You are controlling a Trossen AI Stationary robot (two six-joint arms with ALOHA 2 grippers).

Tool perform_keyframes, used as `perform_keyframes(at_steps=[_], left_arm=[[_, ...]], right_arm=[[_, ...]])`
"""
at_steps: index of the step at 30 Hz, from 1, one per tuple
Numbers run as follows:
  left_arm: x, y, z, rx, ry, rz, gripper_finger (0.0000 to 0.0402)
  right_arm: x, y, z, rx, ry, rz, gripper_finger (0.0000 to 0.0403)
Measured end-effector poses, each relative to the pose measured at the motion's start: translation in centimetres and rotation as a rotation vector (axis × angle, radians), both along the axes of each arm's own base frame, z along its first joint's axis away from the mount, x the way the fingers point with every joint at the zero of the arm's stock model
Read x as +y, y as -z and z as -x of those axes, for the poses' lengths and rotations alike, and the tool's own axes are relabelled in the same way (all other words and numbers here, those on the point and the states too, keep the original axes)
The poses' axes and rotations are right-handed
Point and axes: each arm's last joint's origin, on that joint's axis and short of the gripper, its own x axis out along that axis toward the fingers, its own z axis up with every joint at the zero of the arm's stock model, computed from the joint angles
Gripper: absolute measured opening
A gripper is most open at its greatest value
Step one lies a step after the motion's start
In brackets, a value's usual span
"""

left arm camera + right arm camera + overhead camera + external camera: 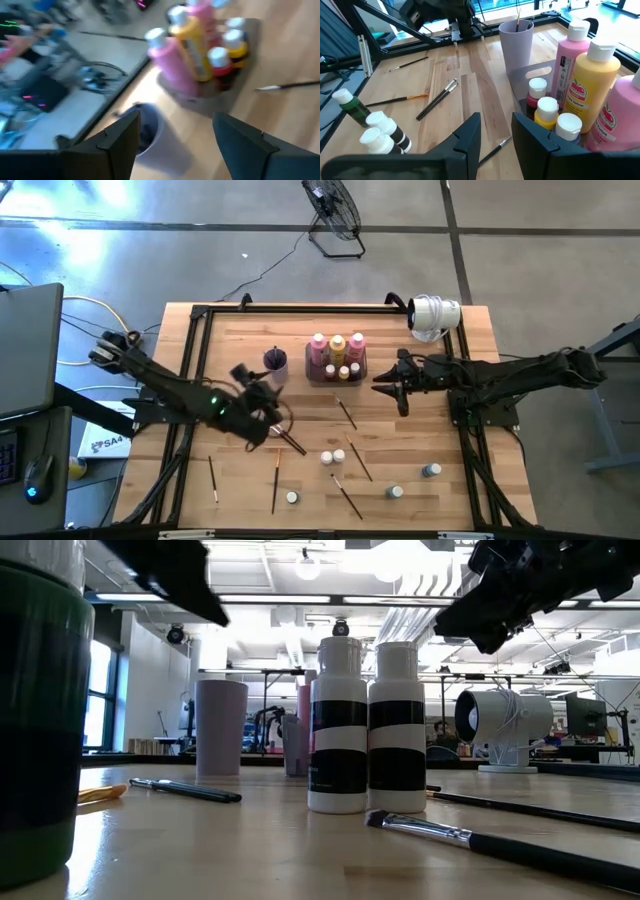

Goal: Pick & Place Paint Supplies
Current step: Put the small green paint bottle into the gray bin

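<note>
Nearest the table's front edge, thin dark-handled paintbrushes [274, 480] and tiny white-capped bottles [325, 457] lie scattered on the wood. Farther back, tall pink and yellow-orange bottles [338, 346] stand upright in the grey tray [311, 370]. Left gripper [262, 390], jaws apart, hovers near the purple cup [276, 361]; right gripper [391, 379], jaws apart, hovers beside the tray
</note>
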Motion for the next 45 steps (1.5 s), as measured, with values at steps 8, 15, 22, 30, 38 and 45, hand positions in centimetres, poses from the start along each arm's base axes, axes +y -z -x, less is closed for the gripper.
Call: perform_keyframes(at_steps=[8, 15, 22, 30, 38, 45], left_arm=[[-1.0, 4.7, 4.6, -0.139, -0.061, -0.069, 0.0241], [-0.7, 5.4, 5.5, -0.183, -0.069, -0.023, 0.0240], [-1.4, 5.4, 4.5, -0.121, -0.001, 0.000, 0.0185], [-1.8, 5.4, 3.9, -0.109, 0.036, -0.018, 0.0096], [-0.5, 8.5, 3.6, -0.245, -0.016, 0.104, 0.0006], [0.5, 9.0, 3.1, -0.236, -0.034, 0.128, 0.0016]], right_arm=[[0.0, 0.4, -0.8, -0.008, 0.010, 0.003, 0.0100], [-0.1, 0.7, -1.8, -0.035, 0.010, 0.004, 0.0100], [-0.1, 1.1, -2.3, -0.028, 0.031, 0.013, 0.0100], [-0.3, 1.1, -2.3, -0.028, 0.084, 0.032, 0.0100], [-0.3, 1.1, -2.3, -0.028, 0.081, 0.031, 0.0100], [-0.3, 1.1, -2.3, -0.033, 0.085, 0.032, 0.0100]])
